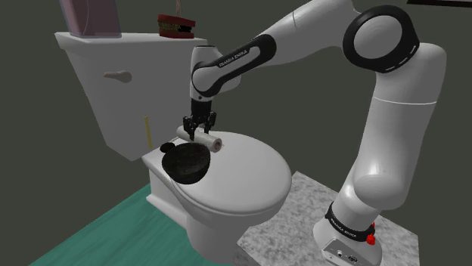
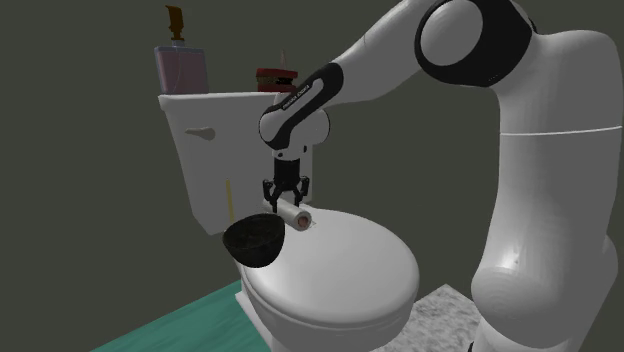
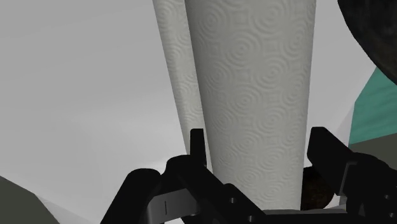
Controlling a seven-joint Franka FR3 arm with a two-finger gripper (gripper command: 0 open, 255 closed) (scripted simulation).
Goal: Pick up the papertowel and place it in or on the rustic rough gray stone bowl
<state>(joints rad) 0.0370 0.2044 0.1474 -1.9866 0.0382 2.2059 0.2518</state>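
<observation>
Wrist view: claw wide, straddling paper towel roll; contact unclear.

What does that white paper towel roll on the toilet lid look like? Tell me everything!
The white paper towel roll is a cylinder of soft-looking paper stamped with swirly circles, and a brownish core shows at its end. It lies on its side on the white toilet lid, close beside the dark round bowl. The black gripper sits right over its middle.
</observation>
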